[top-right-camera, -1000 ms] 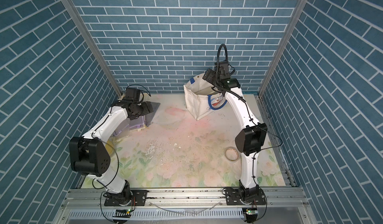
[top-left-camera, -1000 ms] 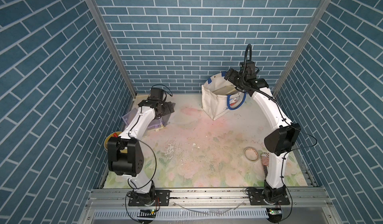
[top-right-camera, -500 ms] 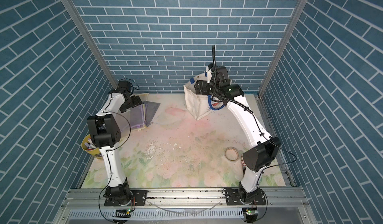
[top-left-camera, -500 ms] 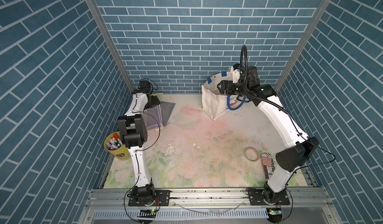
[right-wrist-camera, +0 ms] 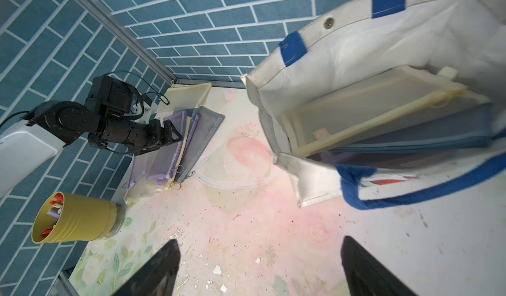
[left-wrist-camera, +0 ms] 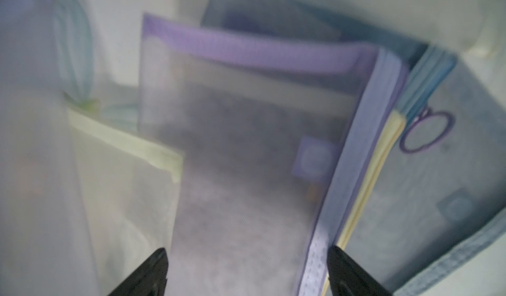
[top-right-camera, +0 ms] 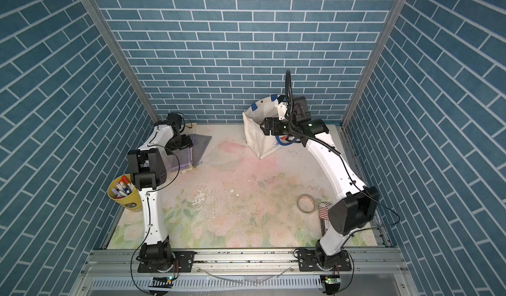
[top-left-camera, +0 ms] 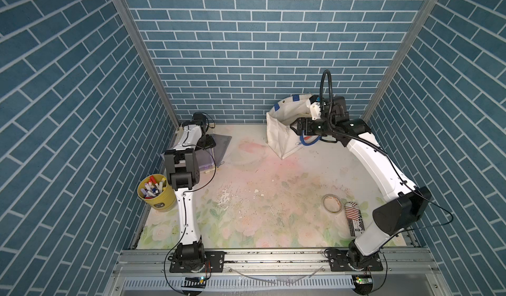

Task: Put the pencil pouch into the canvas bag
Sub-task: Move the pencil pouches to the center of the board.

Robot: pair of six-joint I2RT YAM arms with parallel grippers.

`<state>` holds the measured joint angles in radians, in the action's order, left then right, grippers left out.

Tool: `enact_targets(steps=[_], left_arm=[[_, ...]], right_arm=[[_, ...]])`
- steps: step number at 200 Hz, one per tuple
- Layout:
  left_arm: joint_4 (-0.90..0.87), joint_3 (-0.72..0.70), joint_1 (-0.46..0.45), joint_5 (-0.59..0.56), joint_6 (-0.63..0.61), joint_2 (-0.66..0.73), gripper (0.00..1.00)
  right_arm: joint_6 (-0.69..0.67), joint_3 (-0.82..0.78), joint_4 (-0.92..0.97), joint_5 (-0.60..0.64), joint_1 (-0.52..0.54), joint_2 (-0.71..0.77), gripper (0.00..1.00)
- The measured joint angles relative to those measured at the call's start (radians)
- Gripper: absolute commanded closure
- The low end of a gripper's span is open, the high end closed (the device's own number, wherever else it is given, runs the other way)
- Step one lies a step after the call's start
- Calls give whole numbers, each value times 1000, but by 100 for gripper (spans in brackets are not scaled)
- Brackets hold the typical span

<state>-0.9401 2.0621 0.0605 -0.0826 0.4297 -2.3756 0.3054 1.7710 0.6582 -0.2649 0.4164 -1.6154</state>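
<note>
A purple mesh pencil pouch (left-wrist-camera: 246, 144) stands in a stack of pouches (top-left-camera: 208, 157) at the back left corner. My left gripper (left-wrist-camera: 247, 256) is open and straddles its width, one black fingertip (left-wrist-camera: 158, 259) close beside each edge. The cream-white canvas bag (top-left-camera: 282, 133) with blue straps stands at the back right, its mouth gaping toward the right wrist camera. A cream pouch (right-wrist-camera: 369, 108) and a blue one (right-wrist-camera: 410, 141) lie inside it. My right gripper (top-left-camera: 294, 125) hovers open at the bag's mouth with nothing between its fingers (right-wrist-camera: 164, 261).
A blue-grey pouch (left-wrist-camera: 451, 171) and a yellow one (left-wrist-camera: 383, 155) lean beside the purple pouch. A yellow cup of markers (top-left-camera: 156, 196) stands at the left edge. A tape roll (top-left-camera: 331, 203) and a striped packet (top-left-camera: 354, 218) lie near the right arm.
The left arm has stretched out toward the rear left corner, bringing its gripper down onto the pouch stack. The right arm has folded back, and its gripper has turned level at the bag's mouth.
</note>
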Motion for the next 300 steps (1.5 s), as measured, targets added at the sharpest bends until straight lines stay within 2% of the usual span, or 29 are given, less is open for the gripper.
enact_targets(steps=[41, 129, 180, 198, 215, 231, 264, 300], left_arm=[[63, -229, -72, 6, 11, 106, 11], [259, -668, -269, 44, 137, 375, 13], [310, -807, -479, 95, 236, 496, 12], [305, -817, -516, 131, 256, 538, 11], [277, -792, -496, 145, 253, 580, 10], [235, -706, -438, 140, 227, 592, 9], [194, -501, -240, 93, 144, 557, 9], [145, -352, -37, 6, 73, 402, 8]], right_arm=[[4, -16, -36, 2, -77, 105, 9], [33, -13, -37, -1, -114, 109, 8], [39, -15, -37, -2, -120, 109, 8], [39, -24, -37, -2, -120, 112, 8], [39, -40, -33, -2, -120, 116, 8], [39, -54, -30, -2, -120, 122, 8], [39, -91, -28, -5, -120, 146, 8], [39, -119, -29, -28, -120, 161, 8]])
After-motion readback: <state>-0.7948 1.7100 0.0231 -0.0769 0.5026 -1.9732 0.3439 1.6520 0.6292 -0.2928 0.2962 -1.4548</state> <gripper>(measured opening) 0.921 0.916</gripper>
